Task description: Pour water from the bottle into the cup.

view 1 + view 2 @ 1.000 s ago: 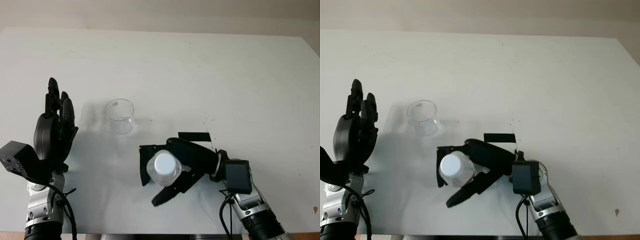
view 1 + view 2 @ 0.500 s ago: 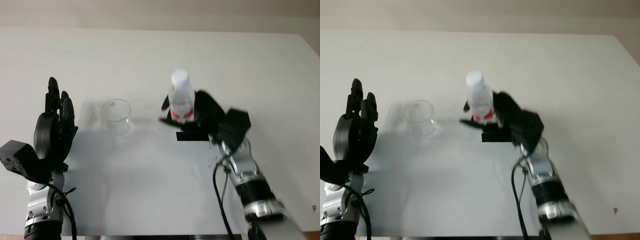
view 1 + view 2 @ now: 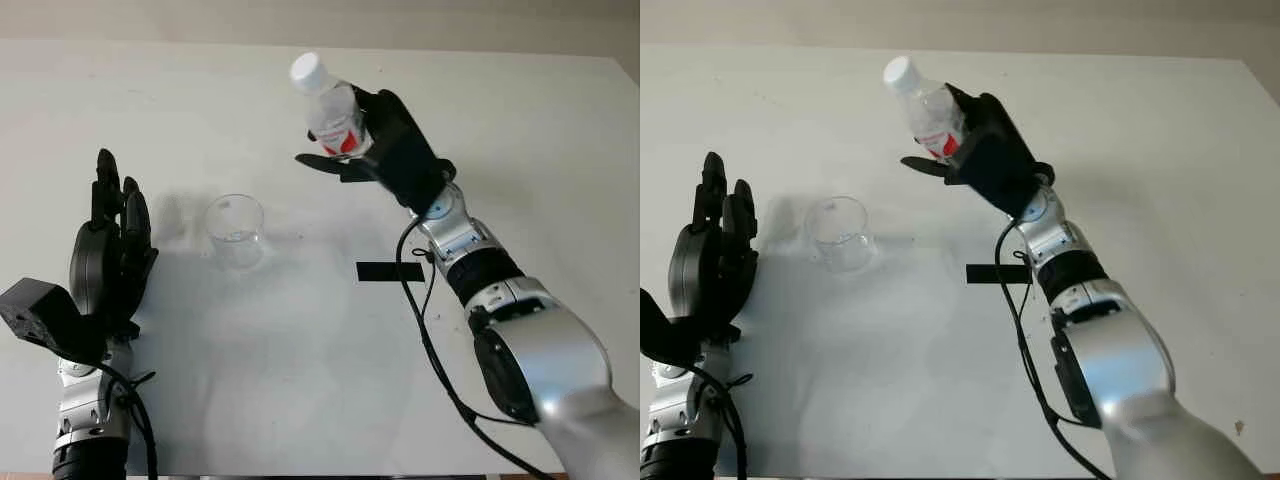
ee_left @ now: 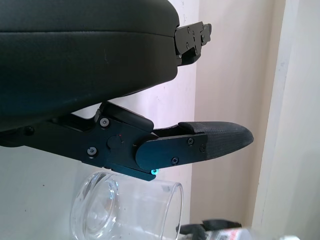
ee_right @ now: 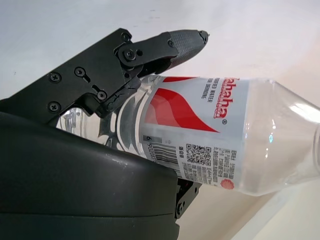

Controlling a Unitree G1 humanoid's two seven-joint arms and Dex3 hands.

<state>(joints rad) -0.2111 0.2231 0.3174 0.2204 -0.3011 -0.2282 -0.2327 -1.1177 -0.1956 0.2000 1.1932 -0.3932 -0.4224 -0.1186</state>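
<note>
A clear plastic water bottle (image 3: 332, 112) with a red-and-white label and a white cap on is held up above the table, tilted with its cap toward the upper left. My right hand (image 3: 385, 150) is shut on the bottle (image 5: 210, 135), fingers wrapped around its labelled body. The clear cup (image 3: 236, 230) stands upright on the white table, lower left of the bottle and well apart from it. The cup (image 4: 125, 212) also sits close beside my left hand (image 3: 108, 255), which is open and upright at the table's left.
A black strip of tape (image 3: 389, 271) lies on the white table (image 3: 300, 380) right of the cup, under my right forearm. The table's far edge runs along the top of the head views.
My right hand has carried the bottle from low near the front edge up and away, raising it higher and tilting it left. The left hand and cup stayed put.
</note>
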